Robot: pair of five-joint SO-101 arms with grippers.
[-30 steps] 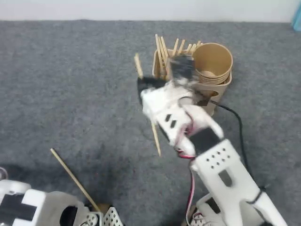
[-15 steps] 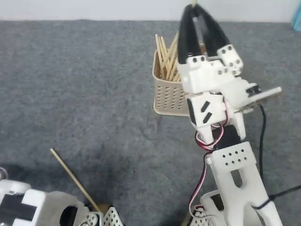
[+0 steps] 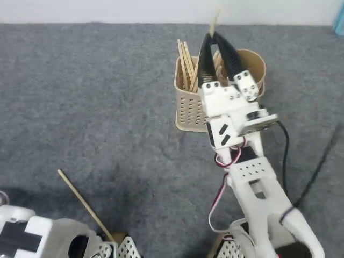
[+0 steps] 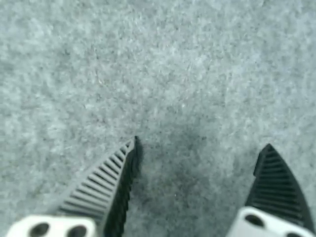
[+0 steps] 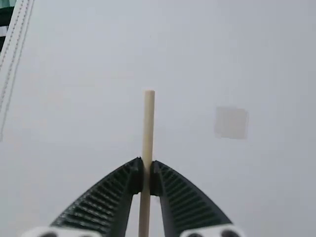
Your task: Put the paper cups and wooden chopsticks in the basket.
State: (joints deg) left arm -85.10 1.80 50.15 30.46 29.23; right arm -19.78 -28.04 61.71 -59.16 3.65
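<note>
My right gripper [image 3: 213, 37] is shut on a wooden chopstick [image 3: 214, 21] and holds it upright over the beige basket [image 3: 189, 112]. In the right wrist view the chopstick [image 5: 148, 123] sticks out between the closed fingers of the gripper [image 5: 146, 175]. Several chopsticks [image 3: 186, 63] stand in the basket, and stacked paper cups [image 3: 252, 63] sit in its right part. Another chopstick [image 3: 83, 203] lies on the carpet at the lower left, close to the left arm's body [image 3: 32, 236]. My left gripper [image 4: 201, 148] is open over bare grey carpet.
Grey carpet [image 3: 97, 107] covers the table, with open room left of the basket. A black cable [image 3: 283, 156] runs beside the right arm. A pale wall edge [image 3: 107, 11] borders the far side.
The right arm swung up from beside the basket with the chopstick, turned it upright above the basket, then came down a little. The left arm stayed put.
</note>
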